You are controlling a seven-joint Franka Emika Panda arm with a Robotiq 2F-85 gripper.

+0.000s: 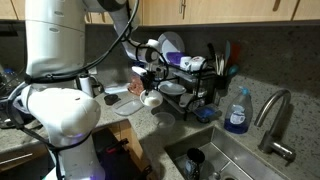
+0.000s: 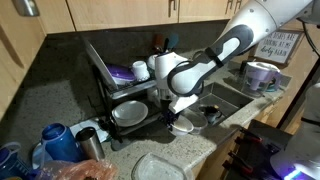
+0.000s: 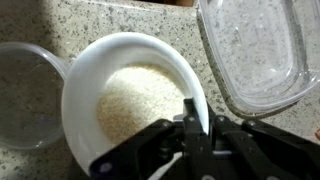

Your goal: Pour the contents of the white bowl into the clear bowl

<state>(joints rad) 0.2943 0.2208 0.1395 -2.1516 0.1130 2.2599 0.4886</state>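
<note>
Pincer [image 3: 200, 118] clamped on white bowl [image 3: 85, 90] rim; grains [image 3: 135, 100] visible only in wrist view.

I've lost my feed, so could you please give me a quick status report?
Tool shut on white bowl rim. Grains inside, not yet poured. Clear bowl adjacent, nothing between. Clear tray opposite side.

This is a home kitchen. A speckled granite countertop [image 3: 130, 18] runs to a stainless sink [image 1: 225, 158] with a curved faucet [image 1: 272, 118]. A blue dish-soap bottle [image 1: 237, 112] stands beside it, a dish rack [image 2: 120, 85] holds plates [image 2: 128, 112], and wooden cabinets [image 2: 110, 12] hang above.
</note>
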